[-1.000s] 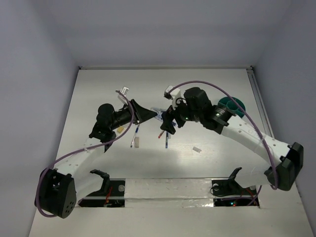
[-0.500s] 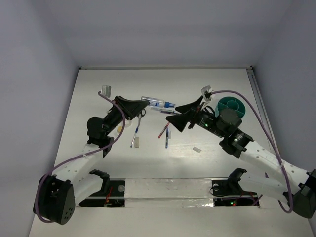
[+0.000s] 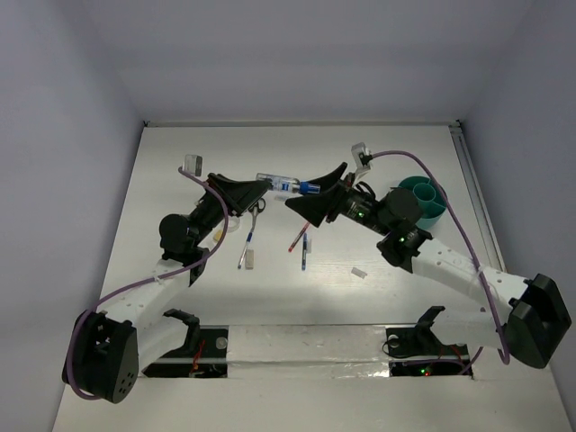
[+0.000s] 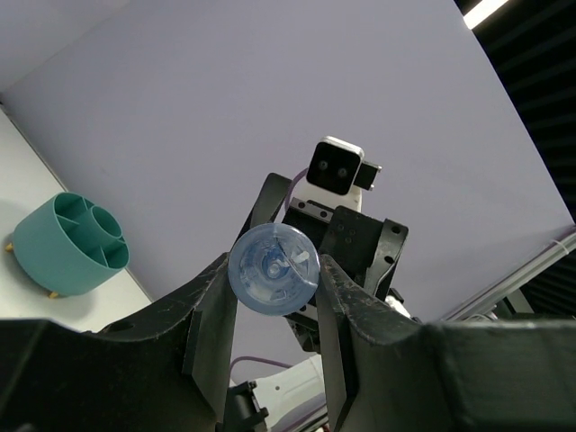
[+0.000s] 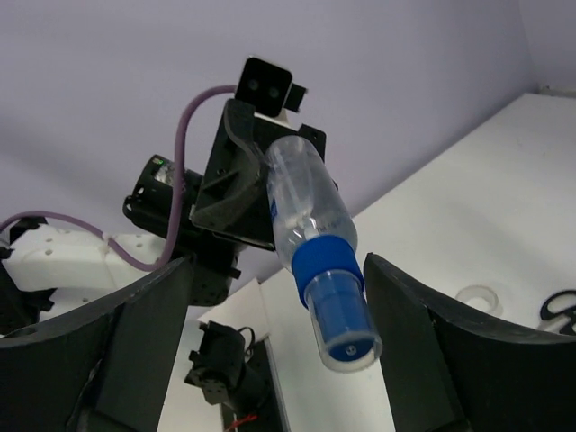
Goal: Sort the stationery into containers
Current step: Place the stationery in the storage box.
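Left gripper (image 4: 273,272) is clamped on the base end of the clear bottle (image 3: 281,185). It holds the bottle level in the air above the table (image 3: 180,153), mid-width and toward the far edge, same as half a second ago. The change is on the right: right gripper (image 3: 315,187) has swung in from beside the teal tub (image 3: 423,200). Its 2 fingers stand apart either side of the blue cap (image 5: 335,301), with no contact that I can see. Reads as a handover setup. Bottle isn't sorted yet. Tub sits near the right edge, and pens (image 3: 295,239) lie loose mid-table. You'd want right clamped before left lets go.
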`<state>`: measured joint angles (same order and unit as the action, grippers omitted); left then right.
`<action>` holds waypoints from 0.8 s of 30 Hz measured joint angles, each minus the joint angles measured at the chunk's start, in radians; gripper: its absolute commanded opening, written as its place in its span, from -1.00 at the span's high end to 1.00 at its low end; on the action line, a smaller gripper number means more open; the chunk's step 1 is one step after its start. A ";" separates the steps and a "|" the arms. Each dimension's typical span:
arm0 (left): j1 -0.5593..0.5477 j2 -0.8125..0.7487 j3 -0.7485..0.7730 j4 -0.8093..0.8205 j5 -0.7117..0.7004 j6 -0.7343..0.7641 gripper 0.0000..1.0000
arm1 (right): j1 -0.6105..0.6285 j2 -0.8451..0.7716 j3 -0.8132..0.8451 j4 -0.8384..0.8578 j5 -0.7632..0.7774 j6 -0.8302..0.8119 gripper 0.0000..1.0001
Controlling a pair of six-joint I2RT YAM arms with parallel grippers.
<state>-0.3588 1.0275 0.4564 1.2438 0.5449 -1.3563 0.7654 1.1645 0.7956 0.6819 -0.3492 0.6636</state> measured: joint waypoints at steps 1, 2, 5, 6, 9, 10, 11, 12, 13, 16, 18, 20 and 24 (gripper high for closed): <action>0.000 0.000 0.000 0.001 0.000 0.000 1.00 | 0.000 0.009 0.004 0.022 -0.002 0.007 -0.51; 0.000 0.000 0.000 0.002 0.000 0.001 1.00 | 0.000 0.018 0.008 0.043 -0.005 0.014 -0.40; 0.000 0.000 0.000 0.013 -0.001 -0.002 1.00 | 0.000 0.041 0.018 0.069 -0.006 0.026 -0.26; 0.000 0.000 0.000 0.015 -0.001 -0.002 1.00 | 0.000 0.049 0.023 0.075 -0.006 0.027 -0.21; -0.001 0.000 0.000 0.022 -0.002 -0.002 1.00 | 0.000 0.069 0.032 0.090 -0.006 0.037 -0.12; -0.003 0.000 0.000 0.021 -0.001 -0.002 1.00 | 0.000 0.074 0.034 0.092 -0.006 0.040 -0.10; -0.005 0.000 0.000 0.022 -0.001 -0.002 1.00 | 0.000 0.077 0.034 0.096 -0.006 0.041 -0.04; -0.007 0.000 0.000 0.022 0.000 -0.002 1.00 | 0.000 0.079 0.034 0.097 -0.006 0.041 -0.02; -0.008 0.000 0.000 0.024 0.000 -0.002 1.00 | 0.000 0.080 0.034 0.098 -0.006 0.043 -0.02; -0.009 0.000 0.000 0.027 0.001 -0.002 1.00 | 0.000 0.082 0.034 0.105 -0.006 0.044 0.05; -0.009 0.000 0.000 0.034 0.001 -0.002 1.00 | 0.000 0.084 0.034 0.111 -0.006 0.045 0.11; -0.009 0.000 0.000 0.040 0.001 -0.003 1.00 | 0.000 0.086 0.034 0.118 -0.005 0.048 0.30; -0.009 0.000 0.000 0.051 0.002 -0.004 0.91 | 0.000 0.088 0.034 0.133 0.002 0.051 0.45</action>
<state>-0.3676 1.0275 0.4564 1.2949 0.5472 -1.3602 0.7650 1.2522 0.8295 0.8150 -0.3477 0.7143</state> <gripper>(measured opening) 0.319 0.426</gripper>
